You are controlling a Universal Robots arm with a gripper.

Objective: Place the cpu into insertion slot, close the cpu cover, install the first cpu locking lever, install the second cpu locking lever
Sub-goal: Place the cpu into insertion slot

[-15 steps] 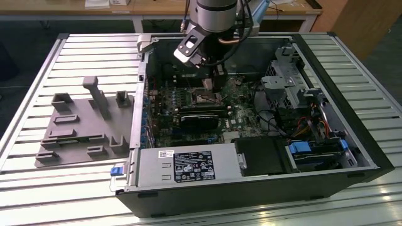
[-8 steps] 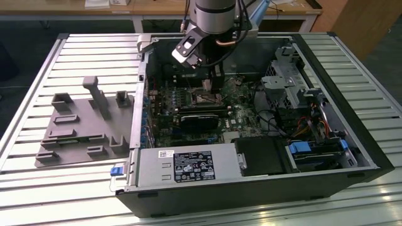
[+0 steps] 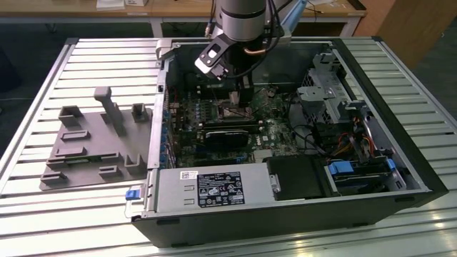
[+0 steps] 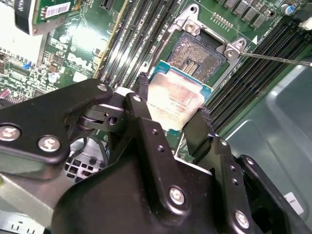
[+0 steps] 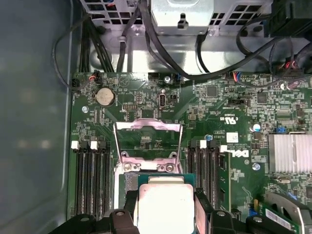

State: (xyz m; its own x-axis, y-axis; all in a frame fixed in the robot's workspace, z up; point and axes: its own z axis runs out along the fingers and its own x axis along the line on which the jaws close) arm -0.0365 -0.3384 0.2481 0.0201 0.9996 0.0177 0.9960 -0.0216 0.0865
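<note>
Clamping the cpu (image 4: 179, 99), gripper (image 4: 173, 97) close by the open insertion slot (image 4: 204, 51), cpu cover (image 5: 146, 125) raised

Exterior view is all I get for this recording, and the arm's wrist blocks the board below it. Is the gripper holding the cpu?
Observer: Yes. In both wrist views the gripper is shut on the cpu, clamping two opposite edges.
Operator: Is it in the insertion slot yet?
Observer: No. In the second wrist view the insertion slot shows its dark centre bare, and the cpu is held off to one side of it.
Operator: And the cpu cover?
Observer: Open. In the first wrist view the cpu cover stands raised at the far edge of the insertion slot.
</note>
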